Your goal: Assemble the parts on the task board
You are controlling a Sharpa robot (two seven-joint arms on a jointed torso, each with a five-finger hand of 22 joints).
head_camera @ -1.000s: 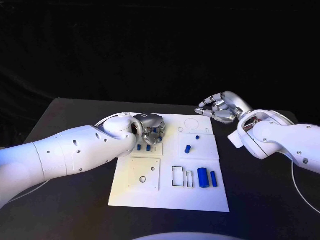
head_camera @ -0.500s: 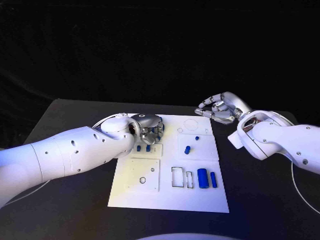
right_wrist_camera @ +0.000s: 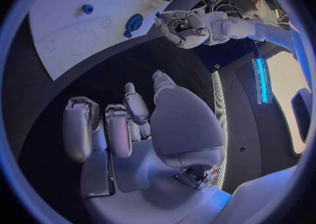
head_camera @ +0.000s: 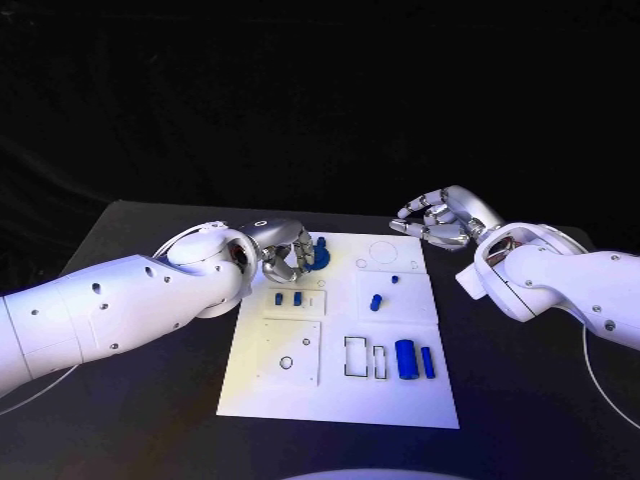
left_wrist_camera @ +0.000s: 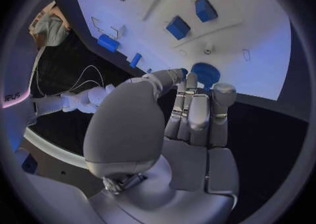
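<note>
The task board (head_camera: 342, 330) lies flat between both arms, so either can reach it. The left hand (head_camera: 280, 250) hangs at its far corner, fingers curled in on a small blue piece, just beside a round blue part (head_camera: 316, 258), probably ready to seat it. The right hand (head_camera: 438, 215) waits off the board's far edge, fingers loosely bent, holding nothing. The left wrist view adds two blue blocks (left_wrist_camera: 178, 27) lying beyond the fingertips (left_wrist_camera: 223, 91).

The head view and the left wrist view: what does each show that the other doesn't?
Head view alone: the right hand raised off the far right corner of the task board, fingers curled on nothing, and two long blue parts lying side by side near the front. Left wrist view alone: the left hand's fingers seen from behind. Both: the round blue part at those fingertips and two small blue blocks.
</note>
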